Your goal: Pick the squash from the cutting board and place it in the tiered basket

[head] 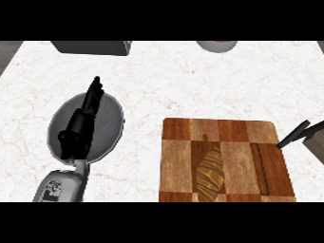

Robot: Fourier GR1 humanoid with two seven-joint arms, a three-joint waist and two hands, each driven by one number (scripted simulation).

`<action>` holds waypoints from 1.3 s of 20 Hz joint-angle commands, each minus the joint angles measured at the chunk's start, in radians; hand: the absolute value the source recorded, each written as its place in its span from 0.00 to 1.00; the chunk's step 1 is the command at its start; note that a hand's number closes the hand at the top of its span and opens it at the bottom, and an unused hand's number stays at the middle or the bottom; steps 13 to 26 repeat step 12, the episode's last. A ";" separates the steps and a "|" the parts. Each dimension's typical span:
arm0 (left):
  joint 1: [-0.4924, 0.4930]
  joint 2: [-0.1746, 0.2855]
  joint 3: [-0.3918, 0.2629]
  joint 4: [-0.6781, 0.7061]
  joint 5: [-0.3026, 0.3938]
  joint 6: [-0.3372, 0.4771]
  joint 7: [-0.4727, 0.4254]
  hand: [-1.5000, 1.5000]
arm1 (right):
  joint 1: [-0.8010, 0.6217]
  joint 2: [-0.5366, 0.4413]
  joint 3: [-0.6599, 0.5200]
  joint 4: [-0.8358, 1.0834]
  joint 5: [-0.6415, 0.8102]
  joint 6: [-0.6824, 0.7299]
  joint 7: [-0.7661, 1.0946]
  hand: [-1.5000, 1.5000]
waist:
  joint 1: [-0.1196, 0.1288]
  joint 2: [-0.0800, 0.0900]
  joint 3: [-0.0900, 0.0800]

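Note:
The squash [210,173], long with brown and yellow stripes, lies lengthwise on the wooden cutting board [182,152] near the view's lower edge. A grey oval dish lies to the left of the board. My left hand [80,126] stretches over that dish with straight fingers pointing away from me, holding nothing. My right hand [295,134] is out of view. The tiered basket's black frame reaches to the board's right edge, apart from the squash.
The white marble counter [192,80] spreads behind the board. A dark grey box [92,47] sits at the far edge, left of centre. A pale round vessel [215,45] stands at the far edge, right of centre.

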 commanded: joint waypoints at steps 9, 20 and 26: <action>0.005 -0.002 0.002 -0.017 -0.002 0.009 0.015 0.50 | -0.014 0.106 0.009 0.422 0.021 0.272 -0.107 0.00 | -0.017 -0.003 0.011; -0.012 0.014 0.033 -0.004 0.020 -0.002 0.018 0.50 | -0.007 0.121 0.014 0.466 0.042 0.371 -0.134 0.00 | -0.033 -0.005 0.011; -0.012 0.014 0.033 -0.004 0.020 -0.002 0.018 0.50 | -0.007 0.121 0.014 0.466 0.042 0.371 -0.134 0.00 | -0.033 -0.005 0.011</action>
